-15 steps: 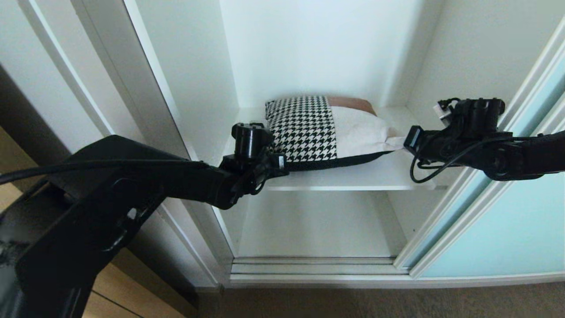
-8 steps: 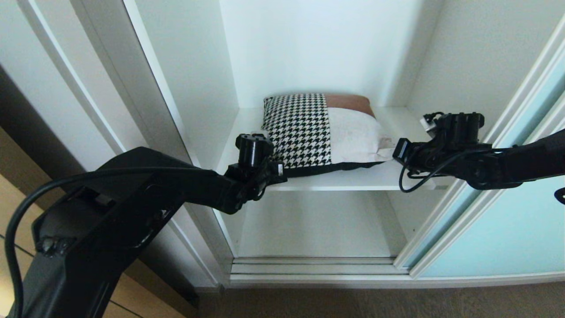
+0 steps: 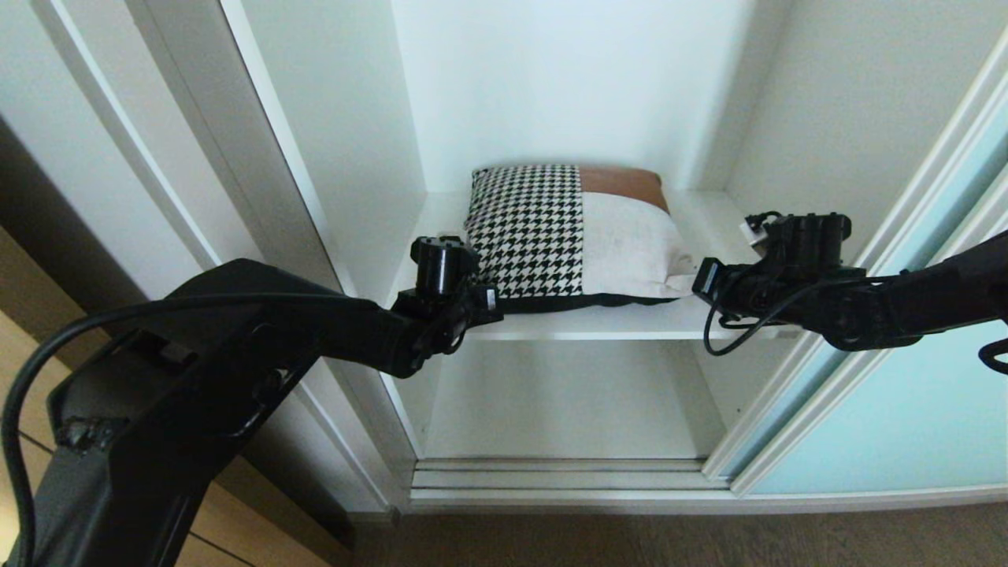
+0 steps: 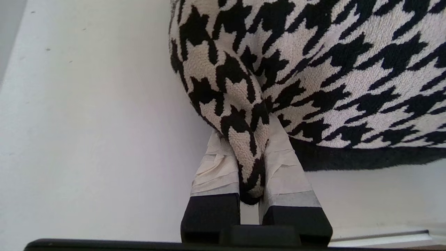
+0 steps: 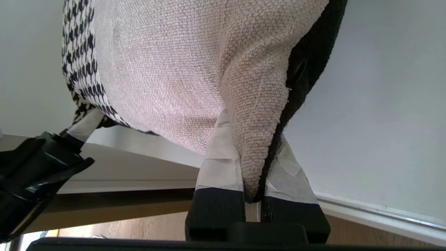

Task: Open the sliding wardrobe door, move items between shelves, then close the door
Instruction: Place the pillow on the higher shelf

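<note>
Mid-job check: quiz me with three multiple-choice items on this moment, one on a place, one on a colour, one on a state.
1. Where is the cushion?
A. on the upper shelf
B. on the floor
C. on the lower shelf

2. Which colour is the patch at the cushion's far right corner?
A. green
B. brown
C. red

3. How is the left claw?
A. wide open
B. shut on nothing
C. shut on the cushion

Answers: 1 A, the head view shows it lying on the upper board; 2 B, a brown patch sits behind the cream one; 3 C, the left wrist view shows the houndstooth corner pinched between its fingers.
</note>
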Controlling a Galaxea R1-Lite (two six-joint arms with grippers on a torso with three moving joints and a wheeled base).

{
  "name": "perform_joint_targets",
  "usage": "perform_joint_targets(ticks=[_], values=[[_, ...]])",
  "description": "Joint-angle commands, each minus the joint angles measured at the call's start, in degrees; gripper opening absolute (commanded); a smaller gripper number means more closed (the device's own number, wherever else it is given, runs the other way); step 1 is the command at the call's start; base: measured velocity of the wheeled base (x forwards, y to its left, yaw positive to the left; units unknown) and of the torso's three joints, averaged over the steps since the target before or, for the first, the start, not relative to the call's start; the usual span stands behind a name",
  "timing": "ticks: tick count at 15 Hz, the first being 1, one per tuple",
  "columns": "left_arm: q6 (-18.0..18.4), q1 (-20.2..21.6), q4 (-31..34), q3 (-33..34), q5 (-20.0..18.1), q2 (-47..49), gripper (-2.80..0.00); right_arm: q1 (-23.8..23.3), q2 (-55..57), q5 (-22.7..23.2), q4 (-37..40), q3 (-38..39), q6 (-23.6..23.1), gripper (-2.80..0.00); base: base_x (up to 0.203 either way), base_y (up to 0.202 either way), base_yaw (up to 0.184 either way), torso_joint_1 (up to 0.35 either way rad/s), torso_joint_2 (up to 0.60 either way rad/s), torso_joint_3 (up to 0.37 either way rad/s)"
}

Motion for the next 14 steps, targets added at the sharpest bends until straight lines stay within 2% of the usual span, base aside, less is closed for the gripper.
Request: perform_joint_targets(ticks=[1,4,6,7,14], values=[[-0.21,-0.09,-0.36,1.86,0.10,-2.25,-2.80,0.05,-1.75,0.25,-0.14,1.29,0.06,-2.80,0.000,0.000,0.000,0.000,0.00,0.000],[-0.06,-0.70,-3.04,5.65,0.15,-4.18,-2.80,-0.04,-2.40,0.27,-1.19,2.31,0.18,-2.80,0.000,0.000,0.000,0.000,0.00,0.000],[0.14,-0.76,-2.60,5.10,0.15,-3.86,-2.80,-0.12,-2.35,0.26,-1.63,2.58,0.10,-2.80,0.000,0.000,0.000,0.000,0.00,0.000],[0.36,-0.76,-2.52,5.06,0.15,-3.83,0.00,-0.18,-2.55,0.26,-1.69,2.64,0.10,-2.80,0.000,0.000,0.000,0.000,0.00,0.000],[0.14,-1.27,-7.89,5.78,0.26,-5.23,0.00,-0.39,-3.48,0.44,-3.56,4.25,0.10,-2.80,0.000,0.000,0.000,0.000,0.00,0.000]])
